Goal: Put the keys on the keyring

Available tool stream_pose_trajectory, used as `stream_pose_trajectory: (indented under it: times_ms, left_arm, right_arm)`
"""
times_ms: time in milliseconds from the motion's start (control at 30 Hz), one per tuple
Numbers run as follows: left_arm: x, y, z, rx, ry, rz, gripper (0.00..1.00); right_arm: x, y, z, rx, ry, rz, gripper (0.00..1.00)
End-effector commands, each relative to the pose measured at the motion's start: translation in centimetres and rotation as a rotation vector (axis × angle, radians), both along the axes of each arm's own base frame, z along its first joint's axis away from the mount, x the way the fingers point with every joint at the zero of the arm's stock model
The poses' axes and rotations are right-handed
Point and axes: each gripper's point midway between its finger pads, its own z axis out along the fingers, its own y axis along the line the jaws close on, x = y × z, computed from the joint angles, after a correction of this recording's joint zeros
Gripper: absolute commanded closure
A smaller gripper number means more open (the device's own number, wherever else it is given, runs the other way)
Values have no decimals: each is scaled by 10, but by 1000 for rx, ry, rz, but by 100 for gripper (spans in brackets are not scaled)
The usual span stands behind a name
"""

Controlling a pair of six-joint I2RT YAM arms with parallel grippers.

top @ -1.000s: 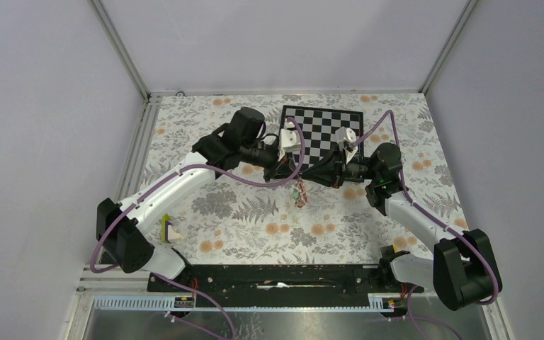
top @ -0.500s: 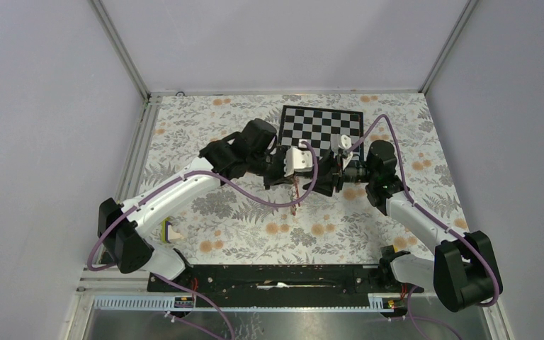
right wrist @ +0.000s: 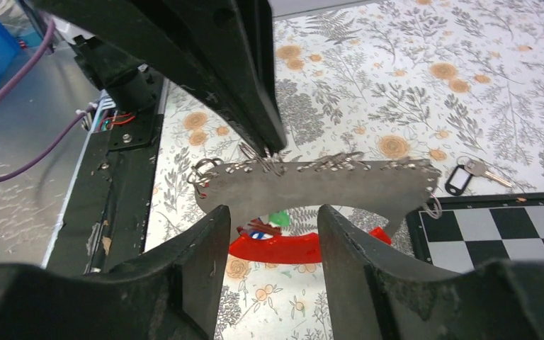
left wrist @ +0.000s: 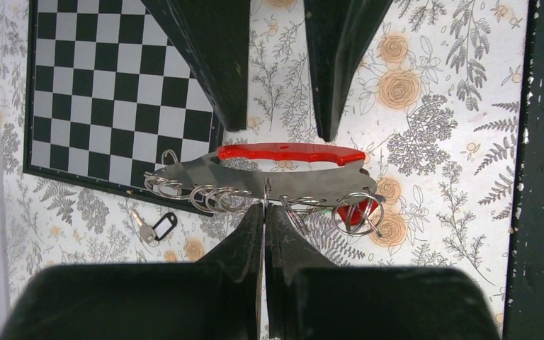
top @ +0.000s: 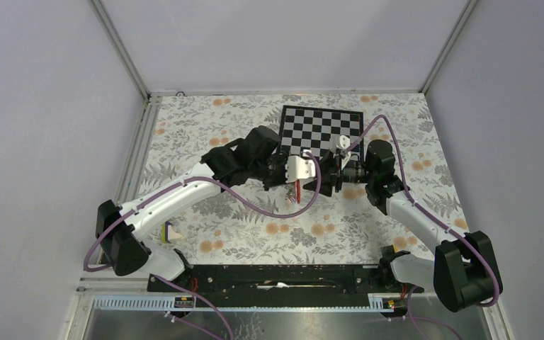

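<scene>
Left claw (left wrist: 264,207) tight on wire ring on keyring plate (left wrist: 290,177)

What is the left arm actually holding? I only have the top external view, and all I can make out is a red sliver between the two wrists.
Observer: From the left wrist view, the left gripper is shut on a wire ring at the edge of a flat grey metal plate that has a red strip and wire rings strung along it.
Operator: Has the right one clamped it too?
Observer: No. The right gripper is open, with its jaws apart at the plate's red edge.
Operator: Are any keys off the rings?
Observer: One key with a dark tag lies on the cloth beside the chessboard corner.
</scene>
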Motion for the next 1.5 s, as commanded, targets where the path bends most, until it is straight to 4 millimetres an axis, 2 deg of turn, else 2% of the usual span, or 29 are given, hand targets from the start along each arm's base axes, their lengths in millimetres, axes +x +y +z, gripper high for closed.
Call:
stream_pose_trajectory:
  times_ms: [0,200,400,567,700,833,967,1033,1167,1233,1267,1367,1467]
  left_arm:
    - [5,6,28,-88,-103,35,100]
    - [6,28,28,-103,-79,112,100]
    - [7,72,21,-91,4,225,100]
    - [11,113,15,-94,40,342,100]
    - [12,141,5,-89,68,433,100]
    - [8,160,-1,-90,85,496,100]
    - [1,172,-3,-96,98,529,100]
    - [-1,175,-4,-102,101,540,100]
    - [-3,175,-3,-114,108,547,100]
    - [-4,175,-5,-112,110,546,100]
    - [-4,175,-5,-112,110,544,100]
    - [-5,174,-6,-112,113,537,100]
    - [-5,173,-6,-115,111,526,100]
  right_arm:
    - [20,-2,18,-9,-60,-75,43]
    - [37,-4,14,-53,-12,-149,34]
    - [61,4,10,-118,53,-207,29]
    - [83,31,-10,-278,77,-248,30]
    - [115,54,-21,-330,105,-297,31]
    - [144,78,-50,-420,137,-329,31]
    - [174,100,-76,-505,153,-309,31]
    - [191,111,-84,-532,134,-292,31]
    - [212,120,-115,-628,127,-253,31]
    - [220,124,-127,-666,120,-227,31]
    - [221,125,-142,-699,125,-198,31]
    - [226,131,-155,-745,125,-134,31]
    - [224,137,-154,-755,94,-41,31]
